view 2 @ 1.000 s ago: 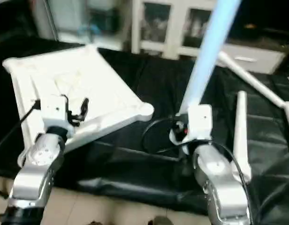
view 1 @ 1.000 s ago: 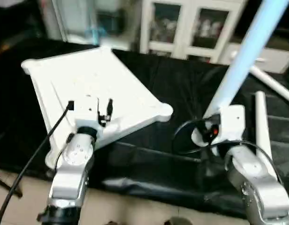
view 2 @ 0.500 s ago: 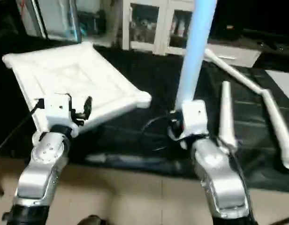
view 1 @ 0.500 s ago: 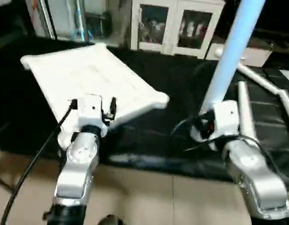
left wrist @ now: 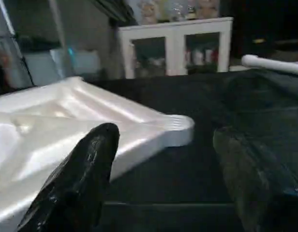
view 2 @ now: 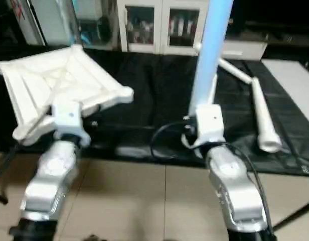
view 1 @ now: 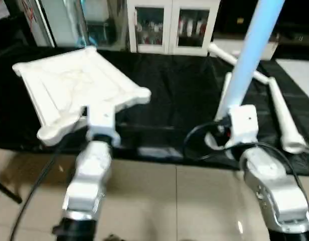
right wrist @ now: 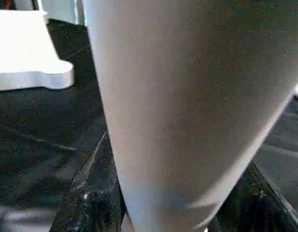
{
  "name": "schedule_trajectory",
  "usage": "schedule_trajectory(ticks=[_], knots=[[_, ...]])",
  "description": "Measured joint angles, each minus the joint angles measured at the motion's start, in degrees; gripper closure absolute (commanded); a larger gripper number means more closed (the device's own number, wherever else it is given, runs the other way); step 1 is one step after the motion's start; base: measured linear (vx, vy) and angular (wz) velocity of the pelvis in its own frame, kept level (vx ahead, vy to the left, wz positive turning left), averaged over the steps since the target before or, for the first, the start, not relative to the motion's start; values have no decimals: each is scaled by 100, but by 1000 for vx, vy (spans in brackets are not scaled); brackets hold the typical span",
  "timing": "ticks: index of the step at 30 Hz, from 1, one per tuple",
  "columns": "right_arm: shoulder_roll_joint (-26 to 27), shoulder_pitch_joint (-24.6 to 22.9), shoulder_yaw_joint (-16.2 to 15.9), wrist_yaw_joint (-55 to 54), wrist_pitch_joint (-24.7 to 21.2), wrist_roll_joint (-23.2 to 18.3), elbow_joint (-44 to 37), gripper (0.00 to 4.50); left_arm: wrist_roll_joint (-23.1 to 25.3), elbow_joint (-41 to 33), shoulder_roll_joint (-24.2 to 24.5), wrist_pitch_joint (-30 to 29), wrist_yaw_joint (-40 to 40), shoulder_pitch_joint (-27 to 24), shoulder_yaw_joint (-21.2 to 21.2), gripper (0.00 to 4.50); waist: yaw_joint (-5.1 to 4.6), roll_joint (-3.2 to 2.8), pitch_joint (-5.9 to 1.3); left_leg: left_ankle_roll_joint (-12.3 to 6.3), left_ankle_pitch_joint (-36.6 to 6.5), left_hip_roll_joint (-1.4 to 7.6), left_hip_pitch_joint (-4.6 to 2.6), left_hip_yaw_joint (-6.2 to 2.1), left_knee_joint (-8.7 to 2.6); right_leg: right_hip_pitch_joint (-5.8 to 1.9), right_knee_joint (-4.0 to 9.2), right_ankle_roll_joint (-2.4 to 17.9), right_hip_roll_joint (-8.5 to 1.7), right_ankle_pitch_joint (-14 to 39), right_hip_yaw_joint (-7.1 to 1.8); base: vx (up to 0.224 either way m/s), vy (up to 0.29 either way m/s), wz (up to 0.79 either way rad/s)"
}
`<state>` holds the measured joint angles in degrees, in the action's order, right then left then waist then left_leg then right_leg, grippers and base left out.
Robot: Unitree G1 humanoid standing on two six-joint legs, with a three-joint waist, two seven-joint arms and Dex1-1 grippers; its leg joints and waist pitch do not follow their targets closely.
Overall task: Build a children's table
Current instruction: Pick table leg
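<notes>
Right gripper (view 2: 202, 118) clamps upright leg (view 2: 208, 47); left gripper (left wrist: 163, 179) open, empty, beside tabletop (view 1: 69, 85).

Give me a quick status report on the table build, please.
Left gripper open, empty, near the tabletop. Right gripper shut on an upright leg. Spare legs lying on the black work table. Nothing in the way.
</notes>
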<state>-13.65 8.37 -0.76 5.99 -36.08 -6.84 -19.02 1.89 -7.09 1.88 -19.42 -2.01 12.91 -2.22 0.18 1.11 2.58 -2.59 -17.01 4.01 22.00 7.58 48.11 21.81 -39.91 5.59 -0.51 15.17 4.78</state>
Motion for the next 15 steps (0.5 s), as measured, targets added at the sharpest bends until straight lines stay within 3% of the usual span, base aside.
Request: schedule_trajectory(ticks=[1,2,3,4,5,6,7,8,9,10,11,12,13,14,15], knots=[[2,-1,36,-5,0,28,1,264,-60,-2,-6,-8,1,50,50,94,7,-46,-10,-73,-29,-156,-112,31,-326,21,102,-21,128,-81,10,-89,-227,19],[3,0,46,-6,0,42,-2,264,-129,-3,-6,-10,14,87,157,94,26,-169,-18,-187,-79,-245,-221,24,-704,32,246,-121,318,-175,77,-89,-227,19],[38,-4,36,-1,-5,41,10,264,-184,-3,35,-12,52,84,224,94,76,-232,-3,-88,-89,-211,-250,-72,-831,18,383,-241,430,-248,145,-86,-176,5],[69,-23,3,9,-15,39,14,264,-219,5,63,-21,66,17,272,94,87,-263,1,-20,-46,-75,-270,-110,-926,-4,461,-408,448,-260,264,-46,-79,-4],[92,-17,-31,12,-17,34,10,264,-221,10,110,-32,95,-17,309,94,70,-273,10,90,21,24,-279,-106,-978,16,251,-728,375,-121,178,-48,-187,-3],[102,-19,-30,14,-18,32,6,264,-221,8,137,-36,126,-16,325,94,17,-223,13,182,57,85,-302,18,-983,20,-188,-743,20,0,-115,12,-181,46],[84,5,-37,19,-17,39,6,264,-218,-27,143,-24,128,-11,329,94,36,-127,10,258,25,142,-349,246,-996,-42,-212,-595,-314,179,-274,23,-304,42],[54,85,-98,34,-15,45,20,264,-216,-63,141,-9,127,-55,368,94,130,-65,69,292,-4,217,-369,341,-996,-136,-140,-747,-574,269,-245,25,-196,40],[25,67,-118,49,-12,46,17,264,-217,-55,114,-15,127,-81,358,94,187,-108,78,86,-123,213,-330,195,-891,-209,-39,-730,-564,269,-136,38,-173,7],[0,60,-95,48,-13,51,25,264,-218,-59,68,-13,128,-71,325,94,178,-136,79,-69,-193,210,-181,88,-544,-273,42,-717,-574,276,-10,43,-109,36],[1,73,-82,48,-13,69,42,264,-221,-66,45,-10,133,-66,235,94,140,-138,72,-101,-217,191,1,-26,-134,-348,134,-707,-612,282,111,43,-109,36],[9,73,-84,50,-12,78,46,264,-222,-66,38,-10,133,-65,219,94,92,-139,72,-96,-219,193,58,-67,-50,-417,209,-706,-665,282,224,45,-91,52],[9,75,-88,60,-10,88,48,264,-225,-67,38,-9,133,-54,219,94,58,-151,72,-97,-218,228,66,-79,-140,-500,289,-697,-702,277,350,28,-32,27],[18,78,-89,71,-7,93,61,264,-227,-67,40,-9,133,-37,225,94,8,-211,65,-103,-214,325,65,-75,-308,-611,377,-690,-730,273,533,78,-29,60],[61,130,-90,85,-7,90,103,264,-227,-93,73,-5,129,-23,257,94,3,-323,70,-81,-226,474,-133,-54,-832,-710,429,-684,-620,269,545,109,17,41]])
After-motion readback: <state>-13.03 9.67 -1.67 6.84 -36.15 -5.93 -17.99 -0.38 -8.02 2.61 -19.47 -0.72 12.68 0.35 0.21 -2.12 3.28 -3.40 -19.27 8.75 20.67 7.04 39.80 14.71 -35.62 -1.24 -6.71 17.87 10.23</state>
